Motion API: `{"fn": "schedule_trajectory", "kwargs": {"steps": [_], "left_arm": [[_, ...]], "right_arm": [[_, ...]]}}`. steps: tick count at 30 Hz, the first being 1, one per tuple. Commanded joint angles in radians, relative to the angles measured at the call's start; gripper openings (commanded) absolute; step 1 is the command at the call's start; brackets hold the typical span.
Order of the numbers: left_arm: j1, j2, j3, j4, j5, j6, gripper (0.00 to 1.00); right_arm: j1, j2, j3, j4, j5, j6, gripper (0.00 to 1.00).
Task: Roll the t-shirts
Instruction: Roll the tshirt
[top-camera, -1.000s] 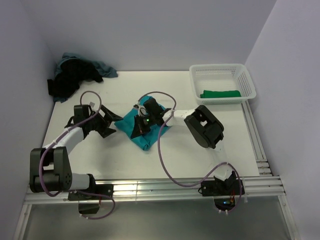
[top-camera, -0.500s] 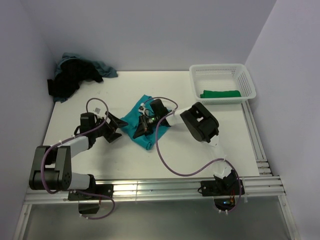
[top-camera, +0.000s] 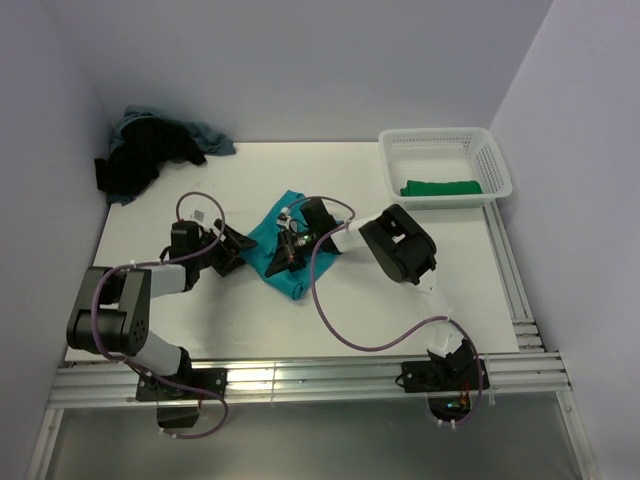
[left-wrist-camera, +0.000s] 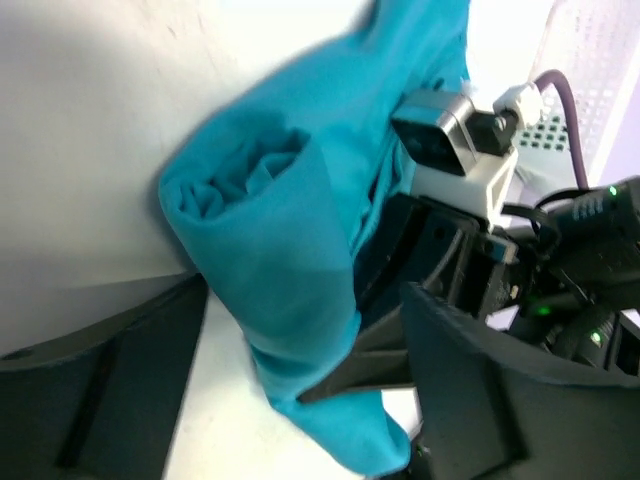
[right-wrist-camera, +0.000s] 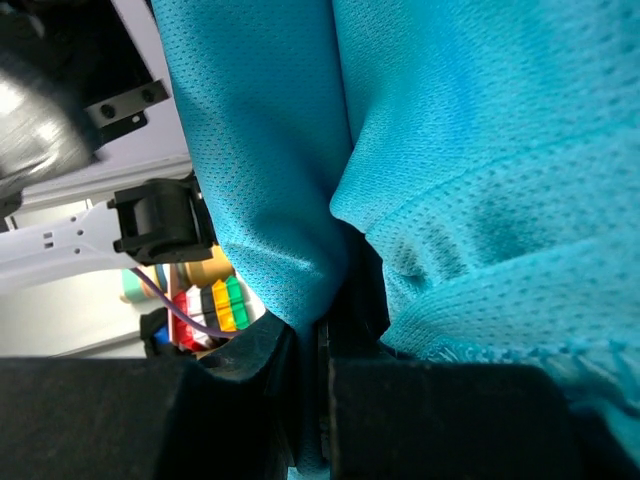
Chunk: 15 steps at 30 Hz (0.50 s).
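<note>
Teal t-shirt (top-camera: 283, 283) is lying bunched and partly folded on the white table (top-camera: 230, 320), and both arms are reaching in to it. The right gripper (top-camera: 278, 262) is sitting on top of the teal t-shirt, over its near-left part. In the right wrist view its fingers are pressing together at (right-wrist-camera: 322, 400) with a pleat of the teal fabric (right-wrist-camera: 480, 150) pinched between them, so it is gripping the shirt.

The left gripper (top-camera: 238, 252) is lying low at the teal t-shirt's left edge. In the left wrist view its jaws are standing wide apart, one finger (left-wrist-camera: 100, 380) on each side of a thick folded-over edge of the shirt (left-wrist-camera: 290, 230). The fabric is running between them, and they are not clamping it. Whether either finger is touching the cloth is hard to tell.

A green t-shirt (top-camera: 442, 187) is lying folded in the white basket (top-camera: 500, 170), well apart from the teal t-shirt, behind it and to its right. A black t-shirt (top-camera: 140, 165) and a dusty blue t-shirt (top-camera: 205, 135) are heaped together, well apart from the teal t-shirt, behind it and to its left, against the back wall.
</note>
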Motion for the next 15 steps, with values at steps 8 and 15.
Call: {"fn": "schedule_trajectory", "kwargs": {"steps": [8, 15], "left_arm": [[-0.032, 0.135, 0.049, 0.160, -0.064, -0.029, 0.40], [-0.032, 0.155, 0.103, 0.110, -0.065, 0.000, 0.01]], "right_arm": [[-0.001, 0.012, -0.008, 0.027, -0.042, 0.029, 0.00], [0.003, -0.008, 0.004, -0.072, -0.025, -0.054, 0.20]]}}
